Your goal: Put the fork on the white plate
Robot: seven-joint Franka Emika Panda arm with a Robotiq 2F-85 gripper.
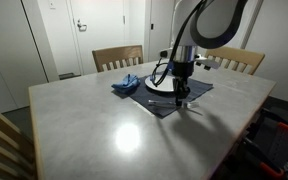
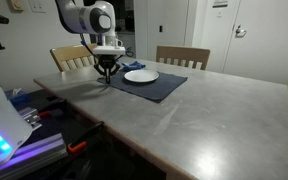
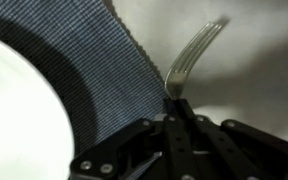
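A silver fork (image 3: 192,55) shows in the wrist view, tines pointing away, over the grey table just past the frayed edge of the dark blue placemat (image 3: 104,75). My gripper (image 3: 174,112) is shut on the fork's handle. The white plate (image 3: 14,110) fills the left of the wrist view on the placemat. In both exterior views the gripper (image 2: 107,72) (image 1: 181,93) hangs low at the placemat's edge, beside the plate (image 2: 140,75). The fork can be made out in one of those views.
The grey table (image 2: 204,115) has wooden chairs (image 2: 182,56) behind it. A blue cloth (image 1: 126,84) lies by the placemat (image 1: 174,95). A black cable (image 1: 160,72) loops near the arm. Equipment stands by the table edge (image 2: 9,125).
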